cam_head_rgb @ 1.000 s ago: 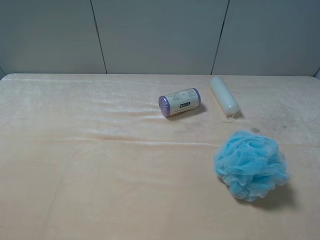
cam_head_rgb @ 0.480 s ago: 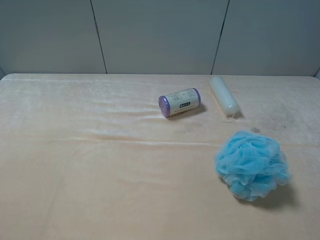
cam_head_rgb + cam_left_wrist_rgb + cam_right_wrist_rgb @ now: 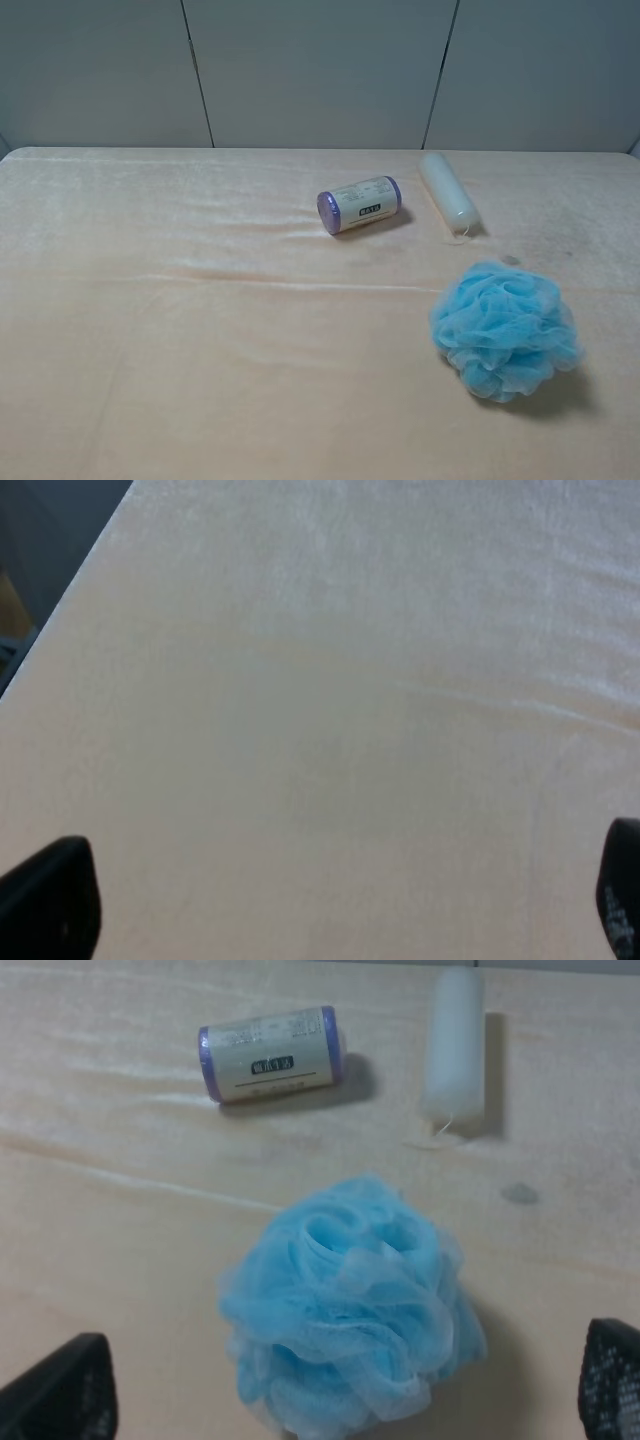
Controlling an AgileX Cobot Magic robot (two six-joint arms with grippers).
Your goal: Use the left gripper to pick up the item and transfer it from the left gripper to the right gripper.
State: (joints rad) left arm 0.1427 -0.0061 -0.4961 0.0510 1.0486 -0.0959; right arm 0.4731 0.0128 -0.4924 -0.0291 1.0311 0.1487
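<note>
The item, a fluffy light-blue mesh pouf [image 3: 505, 330], lies on the cream cloth at the right front, untouched. It also shows in the right wrist view [image 3: 345, 1325], between and just ahead of the right gripper's fingertips. The right gripper [image 3: 335, 1385] is open and empty, its two black fingertips [image 3: 65, 1390] at the frame's lower corners. The left gripper [image 3: 335, 900] is open and empty over bare cloth near the table's left edge; only its fingertips [image 3: 50, 895] show. Neither gripper appears in the exterior high view.
A purple-capped cream canister [image 3: 359, 204] lies on its side at the middle back. A cream-white tube [image 3: 449, 191] lies to its right, behind the pouf. The cloth-covered table [image 3: 200, 330] ends at a grey panelled wall.
</note>
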